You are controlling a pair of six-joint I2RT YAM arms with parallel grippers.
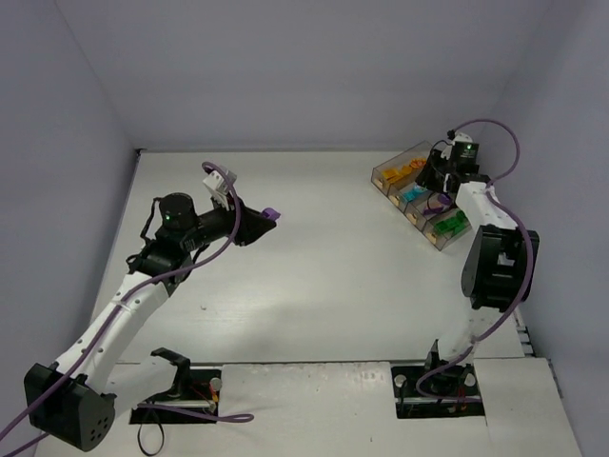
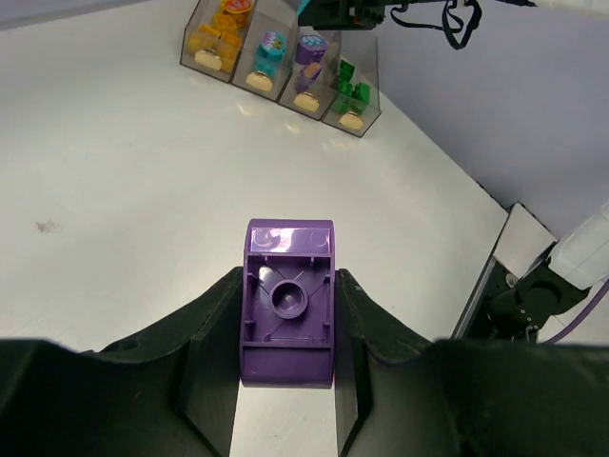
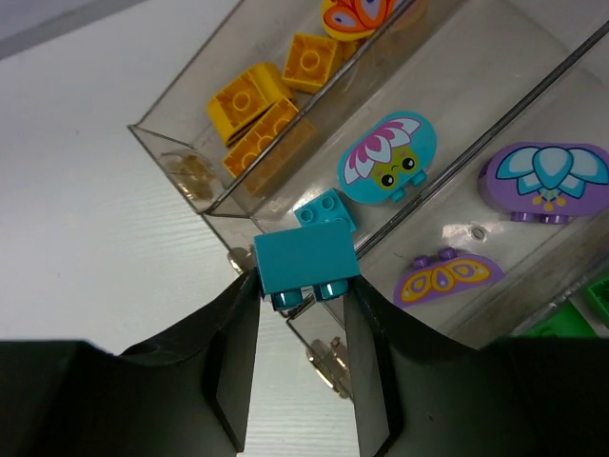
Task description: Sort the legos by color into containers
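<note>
left gripper point(image 2: 287, 328): clamped on a purple rounded plastic brick point(image 2: 289, 286), hollow underside up, above the white table point(image 1: 333, 267)
right gripper point(image 3: 301, 309): pinching a teal rectangular plastic brick point(image 3: 306, 255) over the tray's near end, at the teal bin
clear smoky-brown four-bin plastic tray point(image 1: 381, 175): far right on the table, sorted pieces point(image 3: 257, 114) inside

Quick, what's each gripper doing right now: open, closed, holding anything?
Left gripper: closed, holding a purple brick.
Right gripper: closed, holding a teal brick.
</note>
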